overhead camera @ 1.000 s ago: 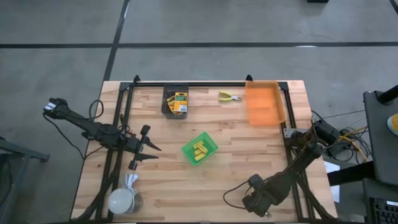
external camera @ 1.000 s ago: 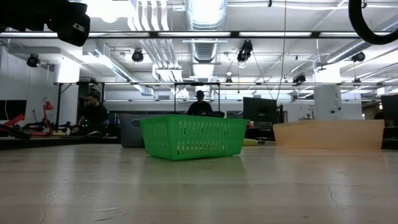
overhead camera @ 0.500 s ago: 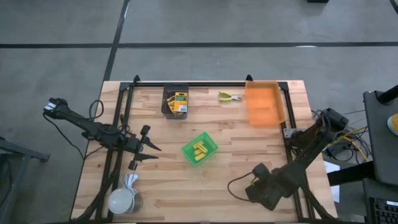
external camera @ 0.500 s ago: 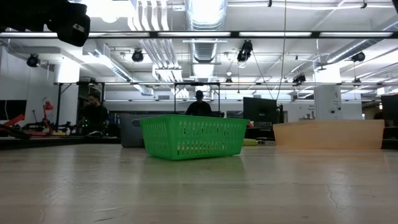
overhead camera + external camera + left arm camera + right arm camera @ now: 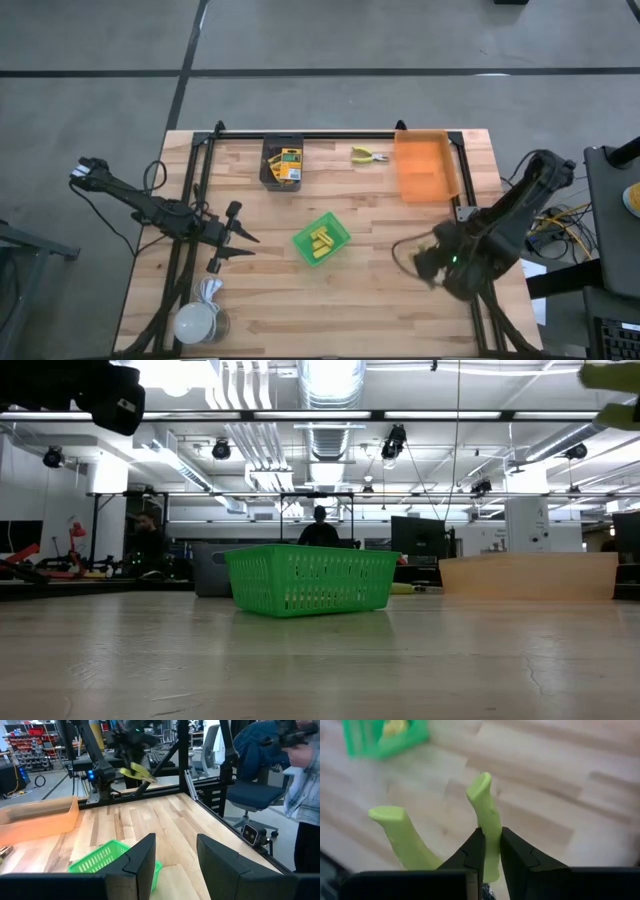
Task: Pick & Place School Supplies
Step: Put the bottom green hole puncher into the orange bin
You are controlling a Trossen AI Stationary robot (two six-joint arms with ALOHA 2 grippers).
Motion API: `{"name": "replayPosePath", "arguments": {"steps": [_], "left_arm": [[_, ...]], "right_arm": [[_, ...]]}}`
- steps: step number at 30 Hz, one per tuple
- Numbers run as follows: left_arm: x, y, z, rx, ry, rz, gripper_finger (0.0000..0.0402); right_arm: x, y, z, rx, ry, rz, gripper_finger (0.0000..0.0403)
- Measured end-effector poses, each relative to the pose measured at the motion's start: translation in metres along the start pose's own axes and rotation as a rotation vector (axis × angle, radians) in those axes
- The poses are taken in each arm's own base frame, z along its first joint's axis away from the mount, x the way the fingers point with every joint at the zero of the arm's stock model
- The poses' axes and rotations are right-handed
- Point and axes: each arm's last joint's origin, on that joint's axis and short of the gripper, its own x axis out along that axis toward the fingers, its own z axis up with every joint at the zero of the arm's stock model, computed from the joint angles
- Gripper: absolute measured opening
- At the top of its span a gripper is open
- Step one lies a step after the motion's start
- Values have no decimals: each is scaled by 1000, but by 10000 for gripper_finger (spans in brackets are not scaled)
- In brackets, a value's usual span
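Note:
My right gripper [image 5: 428,262] is over the table's right side, shut on a pair of pliers with yellow-green handles [image 5: 485,810]. The pliers also show in the low view [image 5: 612,378] and the left wrist view [image 5: 136,770]. My left gripper [image 5: 235,250] is open and empty over the table's left side, left of the green basket [image 5: 321,239], which holds yellow blocks [image 5: 320,241]. A second pair of yellow-handled pliers [image 5: 369,155] lies on the table at the far edge. Crayon boxes [image 5: 289,163] lie in the grey bin [image 5: 270,172]. My right gripper pinches one handle of the pliers [image 5: 490,851] between its two fingers. The other handle [image 5: 395,830] stands free beside the fingers. Both handles stick out forward past the fingertips. The pliers' head is hidden behind the fingers. The pliers are lifted clear of the table.
An orange bin [image 5: 424,166] stands at the far right. A white round object [image 5: 197,322] sits at the near left corner. Black frame rails run along the table's left, far and right sides. A person [image 5: 305,780] stands beyond the table's edge.
My right gripper has gone from the table's near right corner toward the far edge, carrying the pliers. The yellow-green handles have come into the low view's top right.

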Motion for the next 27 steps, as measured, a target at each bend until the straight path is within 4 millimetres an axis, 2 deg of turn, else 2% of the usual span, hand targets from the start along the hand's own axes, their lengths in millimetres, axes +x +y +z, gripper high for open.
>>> {"name": "replayPosePath", "arguments": {"steps": [4,9,16,24,27], "left_arm": [[0,0,-1,1,5,0,149],[0,0,-1,1,5,0,149],[0,0,0,1,5,0,149],[0,0,0,1,5,0,149],[0,0,0,1,5,0,149]], "right_arm": [[-10,-13,26,82,-40,-34,41],[-11,-22,61,129,-149,-82,42],[-1,-28,121,308,-278,-173,42],[13,-42,191,407,-298,-191,43],[20,-50,214,413,-257,-178,43]]}}
